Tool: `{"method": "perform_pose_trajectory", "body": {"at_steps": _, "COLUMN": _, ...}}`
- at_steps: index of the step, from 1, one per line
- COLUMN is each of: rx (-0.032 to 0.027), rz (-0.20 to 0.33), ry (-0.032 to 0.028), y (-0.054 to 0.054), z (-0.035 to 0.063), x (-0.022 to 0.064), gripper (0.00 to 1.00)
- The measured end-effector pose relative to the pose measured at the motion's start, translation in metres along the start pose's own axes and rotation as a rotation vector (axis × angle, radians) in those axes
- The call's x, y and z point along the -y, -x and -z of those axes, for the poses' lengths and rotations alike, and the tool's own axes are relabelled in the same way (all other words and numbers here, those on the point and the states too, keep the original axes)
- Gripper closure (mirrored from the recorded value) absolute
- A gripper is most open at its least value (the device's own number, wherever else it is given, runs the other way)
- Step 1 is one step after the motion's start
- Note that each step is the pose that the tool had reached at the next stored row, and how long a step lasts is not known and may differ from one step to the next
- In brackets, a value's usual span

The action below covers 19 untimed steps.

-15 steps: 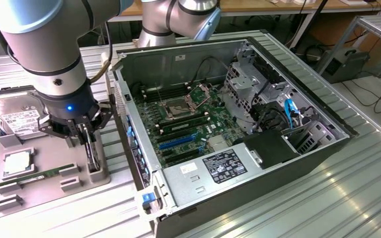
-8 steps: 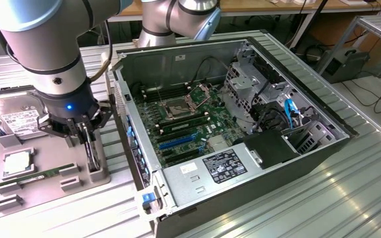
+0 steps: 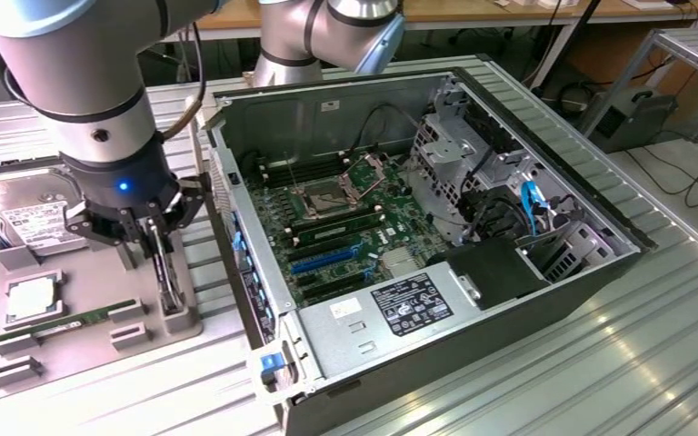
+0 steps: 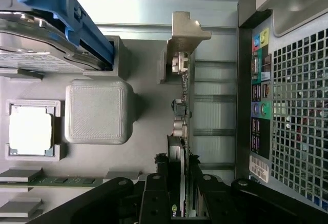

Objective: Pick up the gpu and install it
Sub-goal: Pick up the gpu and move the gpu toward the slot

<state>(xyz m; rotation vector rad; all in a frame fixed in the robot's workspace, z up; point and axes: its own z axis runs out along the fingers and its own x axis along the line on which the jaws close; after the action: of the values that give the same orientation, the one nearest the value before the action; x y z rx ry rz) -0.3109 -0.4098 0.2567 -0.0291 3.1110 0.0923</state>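
The gpu (image 3: pixel 167 272) stands on edge in a slot of a grey fixture tray (image 3: pixel 94 341), just beside the open computer case (image 3: pixel 324 100). The arm's gripper (image 3: pixel 155 238) reaches down over it, its two black fingers (image 4: pixel 154 198) clamped on the card's opposite faces. In the wrist view, the gpu (image 4: pixel 183 126) runs edge-on away from the gripper (image 4: pixel 179 180) to its tan metal bracket (image 4: pixel 185 32) at the far end. The case's rear panel of coloured ports (image 4: pixel 259 106) and a vent grille (image 4: pixel 302 121) lie alongside. Tray and case sit on a ribbed, silvery metal table (image 3: pixel 640 363); beyond it are wooden benches (image 3: pixel 483 14), loose cables and a dark box (image 3: pixel 634 118). Sharing the tray, towards the exterior view's left, are a hard drive (image 3: pixel 34 222) with a white label, a square processor (image 3: pixel 32 300) and a green memory stick (image 3: pixel 64 324). Inside the case, the motherboard (image 3: pixel 337 227) lies exposed next to a power supply (image 3: pixel 410 304) carrying a dark label and a white sticker. The print on the labels is too small to read. A blue light (image 3: pixel 123 188) glows on the arm's wrist.
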Motion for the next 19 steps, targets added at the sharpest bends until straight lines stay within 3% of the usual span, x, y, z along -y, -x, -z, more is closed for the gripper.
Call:
{"method": "perform_pose_trajectory", "body": {"at_steps": 6, "rx": -0.0001, "rz": 0.001, "ry": 0.0001, "y": 0.001, "z": 0.0174, "x": -0.0009, "gripper": 0.74}}
{"method": "perform_pose_trajectory", "body": {"at_steps": 11, "rx": -0.0011, "rz": 0.001, "ry": 0.0001, "y": 0.002, "z": 0.0382, "x": -0.002, "gripper": 0.74}}
{"method": "perform_pose_trajectory", "body": {"at_steps": 14, "rx": -0.0028, "rz": 0.001, "ry": 0.0006, "y": 0.003, "z": 0.0523, "x": -0.0028, "gripper": 0.74}}
{"method": "perform_pose_trajectory", "body": {"at_steps": 19, "rx": -0.0071, "rz": 0.002, "ry": 0.0033, "y": 0.012, "z": 0.0855, "x": -0.0042, "gripper": 0.74}}
